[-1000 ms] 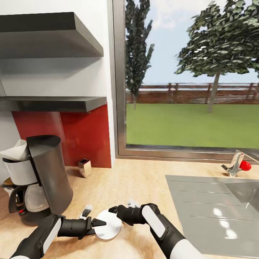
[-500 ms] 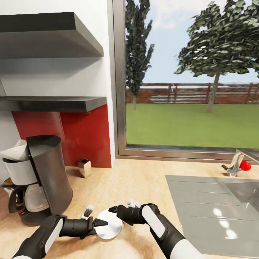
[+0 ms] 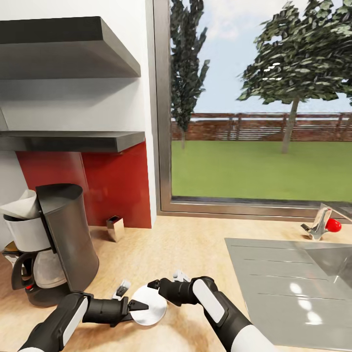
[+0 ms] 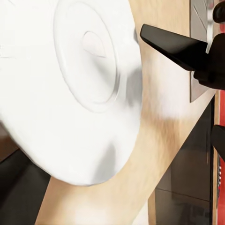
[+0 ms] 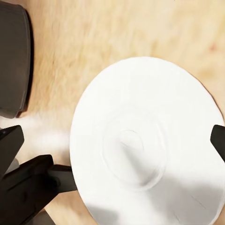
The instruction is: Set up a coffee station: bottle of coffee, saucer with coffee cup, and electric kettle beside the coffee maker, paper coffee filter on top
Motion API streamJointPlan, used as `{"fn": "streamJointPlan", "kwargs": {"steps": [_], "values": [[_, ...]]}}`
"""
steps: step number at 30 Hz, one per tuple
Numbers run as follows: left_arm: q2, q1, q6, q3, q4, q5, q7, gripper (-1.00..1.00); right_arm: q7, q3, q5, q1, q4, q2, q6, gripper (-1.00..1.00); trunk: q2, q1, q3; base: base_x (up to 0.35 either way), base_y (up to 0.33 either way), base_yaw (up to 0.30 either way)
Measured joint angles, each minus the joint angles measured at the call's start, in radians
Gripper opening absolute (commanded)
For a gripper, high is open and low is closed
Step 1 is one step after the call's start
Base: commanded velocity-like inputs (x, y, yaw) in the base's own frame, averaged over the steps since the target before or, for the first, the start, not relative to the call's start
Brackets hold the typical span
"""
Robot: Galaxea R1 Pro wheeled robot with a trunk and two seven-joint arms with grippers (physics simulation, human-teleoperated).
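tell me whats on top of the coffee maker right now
A white paper filter sits in the top of the coffee maker, its folded edge poking above the rim. How deep it goes inside cannot be seen, since the housing covers it.

no legible text, no labels, no brands, no numbers

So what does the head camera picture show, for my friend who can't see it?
Two black tools, the left tool and the right tool, meet at a small white saucer over the light-wood kitchen countertop. The coffee maker stands at the left with a white paper filter on top; a big window shows grass and trees.
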Motion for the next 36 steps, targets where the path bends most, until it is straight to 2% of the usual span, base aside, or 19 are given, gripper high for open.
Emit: {"fn": "streamJointPlan", "kwargs": {"steps": [15,32,33,34,36], "values": [[-0.024,-0.004,0.004,-0.003,0.000,-0.001,0.001,1.00,0.001,0.000,-0.001,0.000,-0.002,0.000,0.000,1.00,0.000,0.000,0.000,0.000,0.000,0.000],[-0.019,-0.005,0.003,-0.003,0.000,-0.005,0.003,1.00,0.001,0.000,-0.001,0.000,-0.002,0.000,0.000,1.00,0.000,0.000,0.000,0.000,0.000,0.000],[-0.019,-0.005,0.002,-0.003,0.000,-0.005,0.003,-1.00,0.001,0.000,-0.001,0.000,-0.002,0.000,0.000,1.00,0.000,0.000,0.000,0.000,0.000,0.000],[-0.020,-0.004,-0.002,-0.004,0.000,-0.016,0.004,-1.00,0.001,0.000,-0.001,0.000,-0.002,0.000,0.000,1.00,0.000,0.000,0.000,0.000,0.000,0.000],[-0.019,-0.004,-0.003,-0.004,0.000,-0.016,0.004,-1.00,0.001,0.000,-0.001,0.000,-0.002,0.000,0.000,1.00,0.000,0.000,0.000,0.000,0.000,0.000]]}}
